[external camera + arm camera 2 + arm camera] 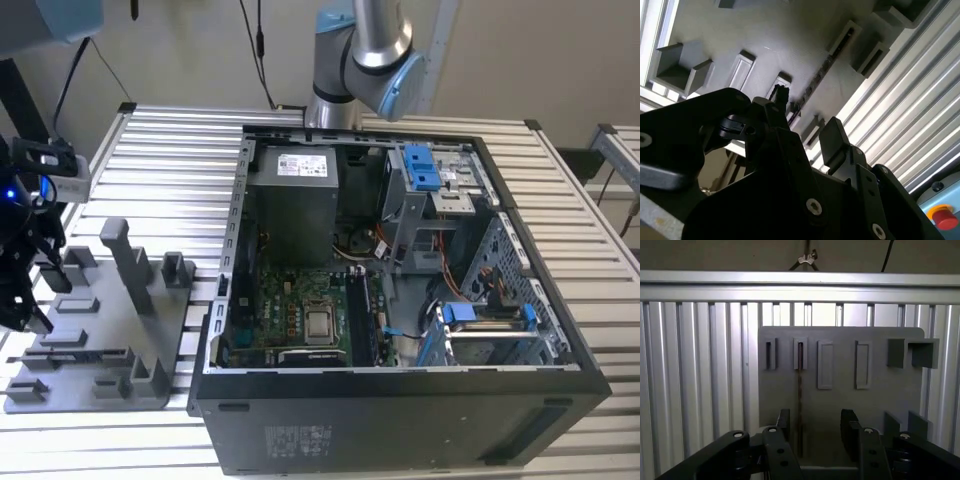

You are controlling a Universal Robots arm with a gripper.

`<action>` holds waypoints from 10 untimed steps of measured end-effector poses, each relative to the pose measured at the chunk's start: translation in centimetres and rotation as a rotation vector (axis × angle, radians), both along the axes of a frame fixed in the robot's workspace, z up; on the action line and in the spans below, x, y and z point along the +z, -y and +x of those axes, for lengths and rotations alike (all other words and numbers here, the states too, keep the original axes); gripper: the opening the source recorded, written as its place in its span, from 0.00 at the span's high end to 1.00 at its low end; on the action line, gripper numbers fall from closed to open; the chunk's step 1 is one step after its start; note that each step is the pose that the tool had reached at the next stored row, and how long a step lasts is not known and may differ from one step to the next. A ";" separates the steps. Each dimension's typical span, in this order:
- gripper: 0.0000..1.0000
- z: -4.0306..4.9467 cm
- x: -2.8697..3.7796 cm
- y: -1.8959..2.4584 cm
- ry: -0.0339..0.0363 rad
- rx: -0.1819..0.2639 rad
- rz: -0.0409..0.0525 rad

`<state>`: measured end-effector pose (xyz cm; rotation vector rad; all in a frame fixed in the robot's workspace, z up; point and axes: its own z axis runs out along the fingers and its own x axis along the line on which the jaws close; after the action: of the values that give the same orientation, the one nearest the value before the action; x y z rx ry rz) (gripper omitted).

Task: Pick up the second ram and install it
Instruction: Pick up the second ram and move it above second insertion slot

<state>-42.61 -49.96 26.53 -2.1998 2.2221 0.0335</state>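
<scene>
The second ram (pixel 800 390) stands on its edge in a slot of the grey tray (pixel 840 405) and looks like a thin dark strip. In the second wrist view the second ram (pixel 816 84) runs as a dark line across the tray (pixel 765 40). My gripper (pixel 816 432) hangs above the tray, open. The strip lies between its two black fingers, close to one finger (pixel 784 424) and apart from it. In the exterior view the gripper (pixel 38 300) is over the tray (pixel 110 385) at that view's left, with the ram (pixel 90 353) below it.
An open computer case (pixel 400 400) lies in the middle of the slatted metal table (pixel 170 160), with the motherboard (pixel 300 320) and blue drive brackets (pixel 420 165) inside. Upright grey posts (pixel 130 265) rise from the tray. The arm's base (pixel 360 60) stands behind the case.
</scene>
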 end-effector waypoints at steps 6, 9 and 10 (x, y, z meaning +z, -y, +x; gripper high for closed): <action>0.46 -0.03 -0.80 0.00 0.0000 0.000 0.0000; 0.46 -0.03 -1.17 -0.01 0.0001 0.000 0.0001; 0.46 -0.03 -1.28 0.00 0.0000 0.000 0.0000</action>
<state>-42.64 -49.95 25.25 -2.1998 2.2222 0.0336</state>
